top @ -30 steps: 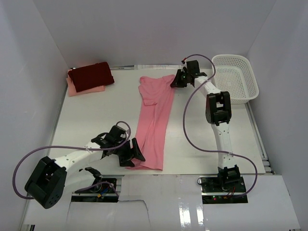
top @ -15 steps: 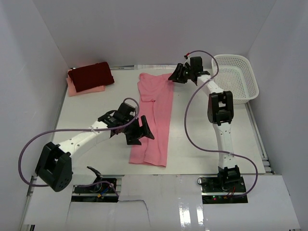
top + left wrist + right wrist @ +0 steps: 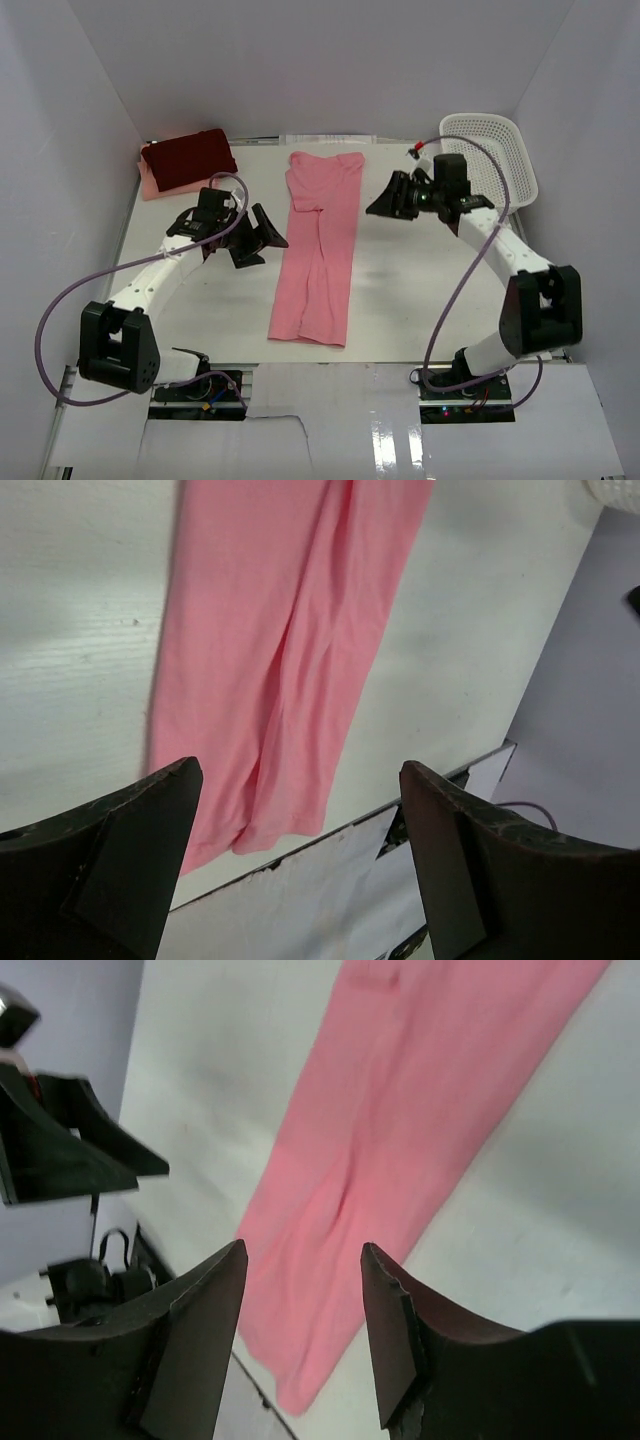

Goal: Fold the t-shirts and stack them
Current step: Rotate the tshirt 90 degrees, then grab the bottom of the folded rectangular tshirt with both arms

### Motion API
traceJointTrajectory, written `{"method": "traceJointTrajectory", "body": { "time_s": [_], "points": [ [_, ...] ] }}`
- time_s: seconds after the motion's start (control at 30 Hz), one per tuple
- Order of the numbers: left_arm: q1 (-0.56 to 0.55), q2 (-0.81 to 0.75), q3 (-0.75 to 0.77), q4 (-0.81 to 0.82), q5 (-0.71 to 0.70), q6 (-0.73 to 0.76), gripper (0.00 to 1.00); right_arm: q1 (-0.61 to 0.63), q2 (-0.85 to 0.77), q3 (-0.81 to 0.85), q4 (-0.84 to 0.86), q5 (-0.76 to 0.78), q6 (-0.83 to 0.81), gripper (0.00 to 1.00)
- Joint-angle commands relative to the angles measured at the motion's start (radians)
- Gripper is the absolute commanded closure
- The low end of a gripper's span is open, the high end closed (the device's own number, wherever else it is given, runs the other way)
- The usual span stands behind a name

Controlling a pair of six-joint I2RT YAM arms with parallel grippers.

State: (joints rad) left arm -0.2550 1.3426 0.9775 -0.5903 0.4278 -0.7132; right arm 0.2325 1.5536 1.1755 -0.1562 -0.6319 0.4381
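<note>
A salmon-pink t-shirt (image 3: 322,250) lies folded lengthwise into a long strip down the middle of the table; it also shows in the left wrist view (image 3: 280,650) and the right wrist view (image 3: 400,1130). A dark maroon-red t-shirt (image 3: 188,158) lies folded on a pale peach-pink one (image 3: 165,186) at the back left. My left gripper (image 3: 262,236) is open and empty, above the table just left of the strip. My right gripper (image 3: 385,198) is open and empty, just right of the strip.
A white mesh basket (image 3: 505,150) stands at the back right, partly behind my right arm. White walls close the table in at the back and both sides. The table's front edge (image 3: 330,830) runs near the shirt's hem.
My left gripper lifted away from the shirt's hem and moved back and left. My right gripper left the collar end and drew back toward the right. The shirt now lies flat in a strip.
</note>
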Motion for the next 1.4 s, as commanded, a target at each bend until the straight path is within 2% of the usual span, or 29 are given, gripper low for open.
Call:
{"method": "traceJointTrajectory", "body": {
  "time_s": [0.0,0.03,0.17,0.3,0.4,0.7,0.9,1.07,1.3,1.33,1.37],
  "points": [
    [-0.009,-0.086,-0.121,0.015,0.121,0.000,0.09,0.076,-0.134,-0.242,-0.087,0.003,-0.018,0.44],
    [-0.010,-0.103,-0.149,0.023,0.127,-0.012,0.09,0.088,-0.167,-0.351,-0.095,-0.003,0.000,0.44],
    [-0.010,-0.174,-0.252,0.027,0.135,-0.012,0.09,0.148,-0.311,-0.557,-0.085,-0.043,0.066,0.43],
    [-0.023,-0.236,-0.336,0.030,0.135,-0.032,0.09,0.218,-0.458,-0.640,-0.094,-0.002,0.143,0.41],
    [-0.029,-0.270,-0.387,0.032,0.140,-0.045,0.09,0.307,-0.489,-0.685,-0.065,0.020,0.224,0.40],
    [-0.055,-0.330,-0.490,0.018,0.120,-0.060,0.10,0.571,-0.385,-0.769,0.148,0.118,0.470,0.39],
    [-0.075,-0.371,-0.497,-0.014,0.013,-0.110,0.09,0.633,-0.354,-0.846,0.332,0.170,0.599,0.39],
    [-0.075,-0.398,-0.519,-0.022,-0.047,-0.166,0.09,0.665,-0.323,-0.849,0.382,0.283,0.665,0.39],
    [-0.075,-0.370,-0.533,-0.037,-0.110,-0.247,0.08,0.703,-0.196,-0.794,0.440,0.316,0.706,0.39],
    [-0.075,-0.356,-0.540,-0.037,-0.118,-0.256,0.08,0.706,-0.173,-0.787,0.440,0.317,0.706,0.40],
    [-0.075,-0.350,-0.545,-0.037,-0.123,-0.275,0.08,0.712,-0.162,-0.780,0.448,0.319,0.709,0.47]
  ]
}}
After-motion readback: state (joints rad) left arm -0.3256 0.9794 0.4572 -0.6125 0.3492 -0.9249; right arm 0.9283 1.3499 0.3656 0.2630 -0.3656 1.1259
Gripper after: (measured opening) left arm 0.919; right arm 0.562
